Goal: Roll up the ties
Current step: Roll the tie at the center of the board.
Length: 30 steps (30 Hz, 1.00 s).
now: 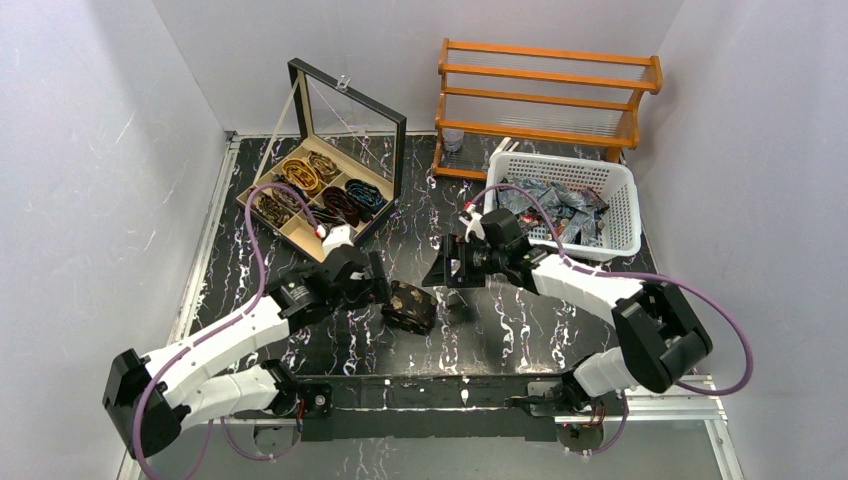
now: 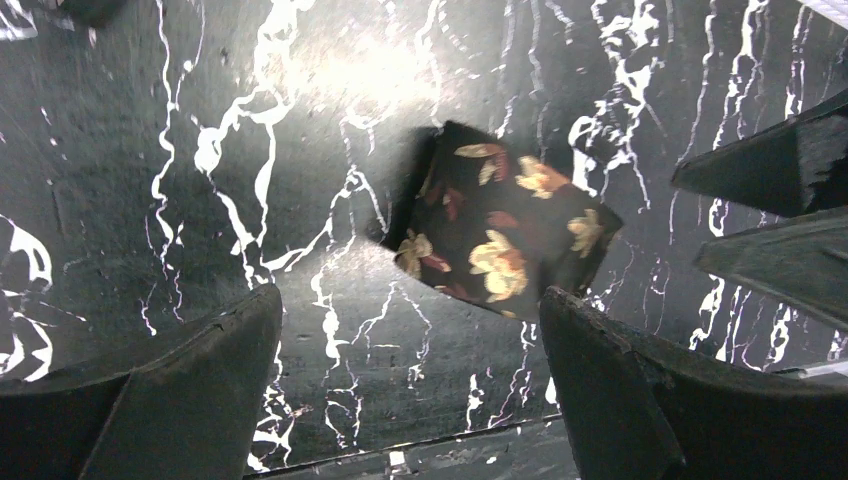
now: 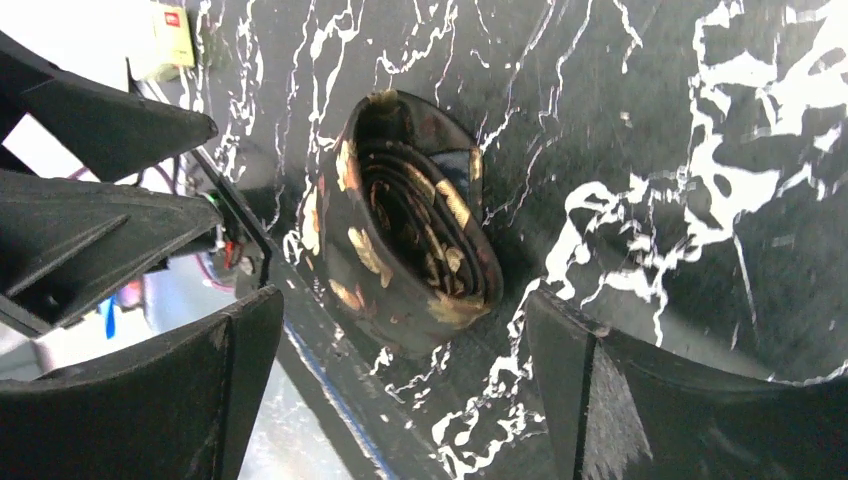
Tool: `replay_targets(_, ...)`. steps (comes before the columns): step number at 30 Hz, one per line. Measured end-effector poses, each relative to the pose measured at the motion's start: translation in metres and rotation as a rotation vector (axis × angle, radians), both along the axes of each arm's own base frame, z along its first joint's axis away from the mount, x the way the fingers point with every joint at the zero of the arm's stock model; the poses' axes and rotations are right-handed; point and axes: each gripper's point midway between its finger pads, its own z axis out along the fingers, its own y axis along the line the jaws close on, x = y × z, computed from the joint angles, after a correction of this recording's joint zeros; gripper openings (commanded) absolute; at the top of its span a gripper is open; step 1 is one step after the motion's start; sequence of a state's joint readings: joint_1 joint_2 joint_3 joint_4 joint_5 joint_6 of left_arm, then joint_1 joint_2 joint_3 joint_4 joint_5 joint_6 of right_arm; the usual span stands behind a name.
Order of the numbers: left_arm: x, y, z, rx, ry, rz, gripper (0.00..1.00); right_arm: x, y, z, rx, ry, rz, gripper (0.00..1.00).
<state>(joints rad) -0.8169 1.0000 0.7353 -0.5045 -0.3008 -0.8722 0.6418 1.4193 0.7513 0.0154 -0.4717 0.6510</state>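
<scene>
One dark tie with gold floral spots (image 1: 410, 306) lies rolled into a flat coil on the black marbled table, between the two arms. The left wrist view shows the coil (image 2: 500, 235) just beyond my left gripper (image 2: 410, 300), whose jaws are open and empty. In the right wrist view the coil (image 3: 410, 230) stands on edge, spiral layers showing, ahead of my open, empty right gripper (image 3: 400, 300). From above, the left gripper (image 1: 378, 288) is just left of the coil and the right gripper (image 1: 442, 272) just above and right of it. Neither touches it.
A glass-lidded wooden box (image 1: 300, 232) at the back left holds several rolled ties in compartments. A white basket (image 1: 620, 215) at the right holds loose ties. An orange wooden rack (image 1: 545, 90) stands behind it. The table's near edge (image 3: 330, 400) runs close to the coil.
</scene>
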Motion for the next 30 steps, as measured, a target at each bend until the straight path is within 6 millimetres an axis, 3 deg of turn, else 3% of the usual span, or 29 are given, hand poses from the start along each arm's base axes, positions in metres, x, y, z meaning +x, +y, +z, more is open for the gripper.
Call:
replay_targets(6, -0.001, 0.010, -0.024, -0.148, 0.057, 0.055, 0.98, 0.008, 0.015, -0.008, -0.060, -0.068, 0.179, 0.99)
replay_targets(18, -0.008, -0.019, -0.039, -0.368, 0.107, 0.017, 0.98, -0.008, 0.038, -0.032, -0.086, -0.104, 0.496, 0.95)
replay_targets(24, -0.010, -0.024, -0.045, -0.431, 0.114, 0.024, 0.98, -0.014, 0.038, -0.053, -0.106, -0.057, 0.541, 0.85)
replay_targets(30, -0.013, -0.029, -0.056, -0.504, 0.122, 0.043, 0.98, -0.019, 0.039, -0.059, -0.080, -0.014, 0.521, 0.78)
